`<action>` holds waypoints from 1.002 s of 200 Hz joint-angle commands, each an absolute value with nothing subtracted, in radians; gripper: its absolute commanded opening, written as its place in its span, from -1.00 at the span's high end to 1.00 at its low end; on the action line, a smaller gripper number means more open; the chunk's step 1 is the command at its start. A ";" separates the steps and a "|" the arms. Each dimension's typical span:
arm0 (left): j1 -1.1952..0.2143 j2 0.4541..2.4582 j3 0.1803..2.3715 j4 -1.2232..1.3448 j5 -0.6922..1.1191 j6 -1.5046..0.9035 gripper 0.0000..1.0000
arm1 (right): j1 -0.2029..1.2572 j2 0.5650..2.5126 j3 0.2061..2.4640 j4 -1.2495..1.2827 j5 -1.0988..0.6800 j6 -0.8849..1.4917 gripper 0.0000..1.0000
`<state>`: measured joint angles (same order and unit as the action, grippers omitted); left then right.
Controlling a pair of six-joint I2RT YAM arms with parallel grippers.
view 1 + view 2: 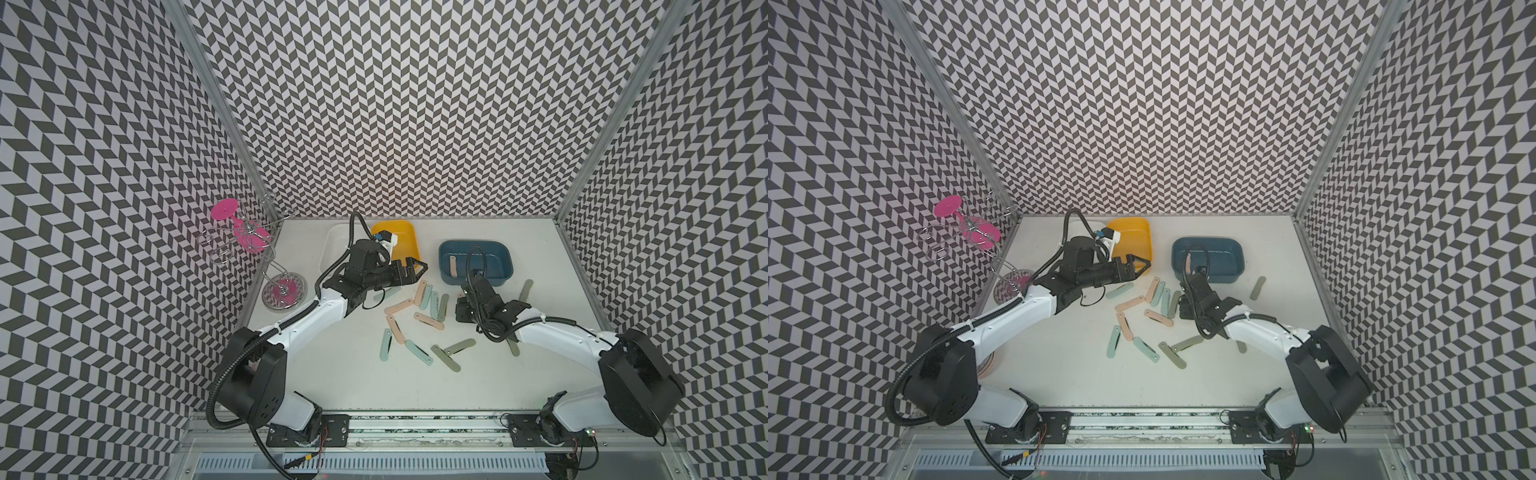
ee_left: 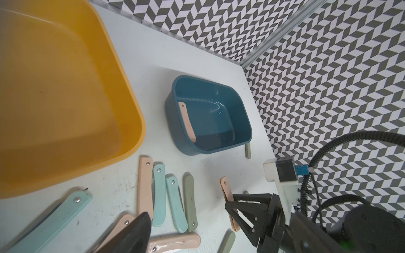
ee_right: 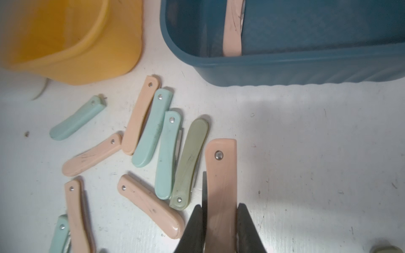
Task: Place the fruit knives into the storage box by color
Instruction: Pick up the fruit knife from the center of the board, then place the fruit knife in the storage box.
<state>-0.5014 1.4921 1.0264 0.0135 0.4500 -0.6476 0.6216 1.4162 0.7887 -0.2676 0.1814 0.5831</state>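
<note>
My right pincer (image 3: 219, 207) is clenched on a peach-pink knife (image 3: 221, 175), with one dark finger against each long edge. The knife is a flat bar with a rounded end, a silver rivet near its far tip and a thin dark blade line down one side. It points at the blue box (image 3: 285, 65) and sits just short of it. I cannot tell whether it is clear of the table (image 1: 478, 374).

Just beside it lie the loose knives (image 3: 153, 135), in peach-pink, pale mint and grey-green. Several touch or overlap in a fan, and most show a rivet.

In both top views my right wrist covers the grip itself. A grey-green knife (image 1: 514, 348) pokes out from under that forearm. A mint knife (image 1: 390, 293) is half hidden by the left arm. My left pincer (image 1: 422, 268), near the corner of the yellow box (image 1: 411, 245), has its jaws wide open. The left wrist view shows both dark fingers (image 2: 138, 227).

The blue box holds one pink knife (image 2: 187, 122) leaning against its wall. Another grey-green knife (image 1: 526, 289) lies just outside it. A pale box (image 1: 332, 245) behind the left arm is mostly hidden, so I cannot make out its contents.
</note>
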 commanded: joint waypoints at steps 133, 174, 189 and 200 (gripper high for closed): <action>-0.488 1.701 1.327 0.017 0.465 -0.642 -1.00 | 0.342 1.618 1.260 -0.157 0.025 0.390 0.60; -0.472 1.717 1.336 0.013 0.474 -0.628 -1.00 | 0.310 1.792 1.365 -0.223 -0.011 0.342 0.61; -0.472 1.723 1.339 0.007 0.470 -0.621 -1.00 | 0.308 1.835 1.369 -0.222 -0.027 0.329 0.62; -0.473 1.724 1.339 0.007 0.467 -0.616 -1.00 | 0.307 1.858 1.360 -0.209 -0.026 0.324 0.62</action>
<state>-0.4755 1.7161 1.3029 0.0174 0.4629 -0.6422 0.3119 1.8130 1.3437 -0.2234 0.0048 0.3653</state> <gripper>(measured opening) 0.996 0.209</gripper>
